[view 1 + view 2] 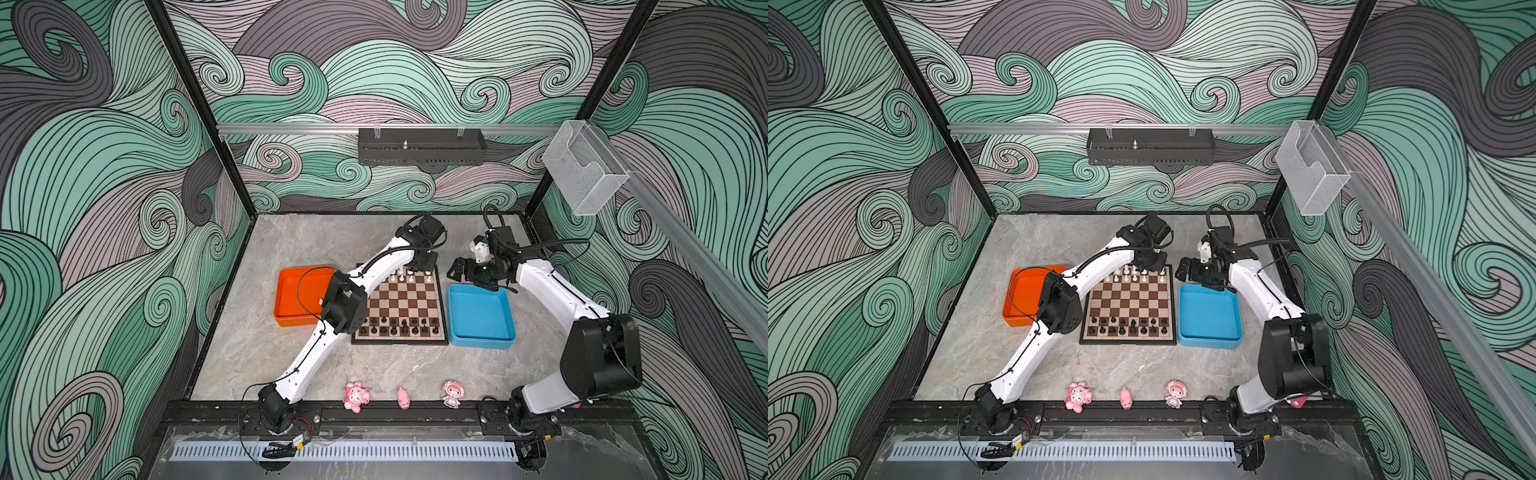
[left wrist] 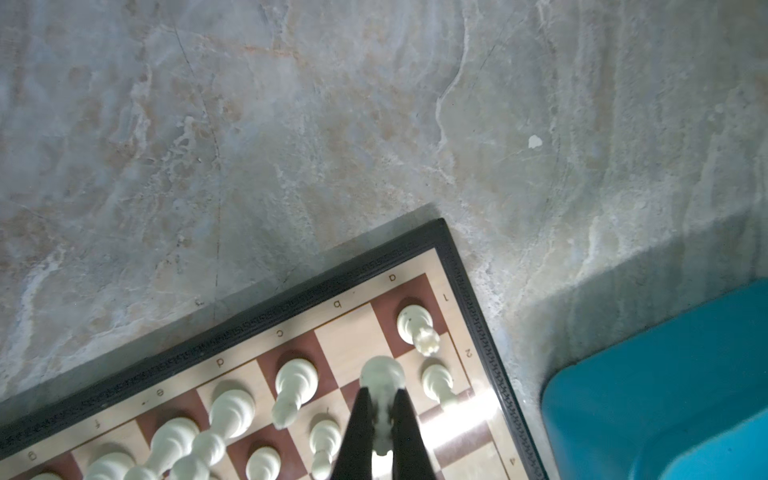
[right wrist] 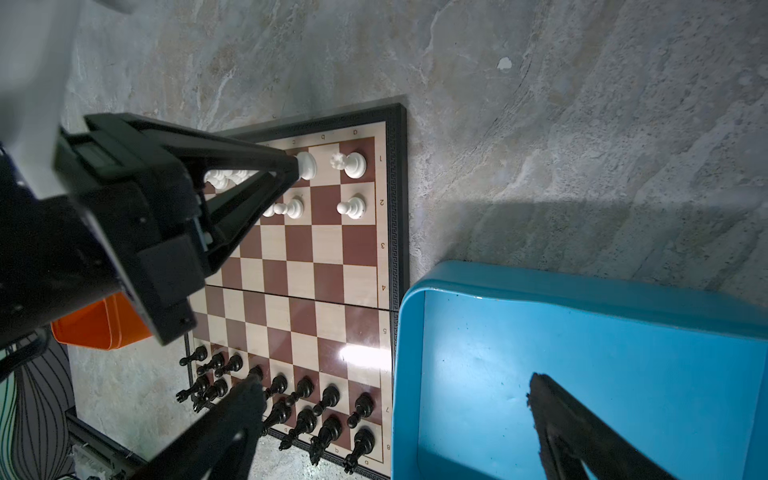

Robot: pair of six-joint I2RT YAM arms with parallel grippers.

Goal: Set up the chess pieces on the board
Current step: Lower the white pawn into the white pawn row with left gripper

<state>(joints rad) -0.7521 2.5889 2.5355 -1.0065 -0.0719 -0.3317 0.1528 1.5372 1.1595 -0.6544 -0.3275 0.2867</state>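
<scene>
Left wrist view, left fingers [image 2: 356, 436] pinching white piece [image 2: 381, 376] over board [image 2: 343, 345], right fingers [image 3: 582, 436] wide, empty

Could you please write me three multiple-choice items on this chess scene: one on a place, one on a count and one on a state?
1. In both top views, where does the blue plastic tray lie against the brown-and-cream chessboard?
A) on its left B) on its right C) on top of it
2. How many pink toy figurines are in view?
A) two B) three C) five
3. The left gripper is:
A) open and empty B) shut on a black piece C) shut on a white plastic chess piece
Answers: 1 B, the tray sits beside the board's right edge; 2 B, three stand in a row; 3 C, its fingers pinch the white piece.
</scene>
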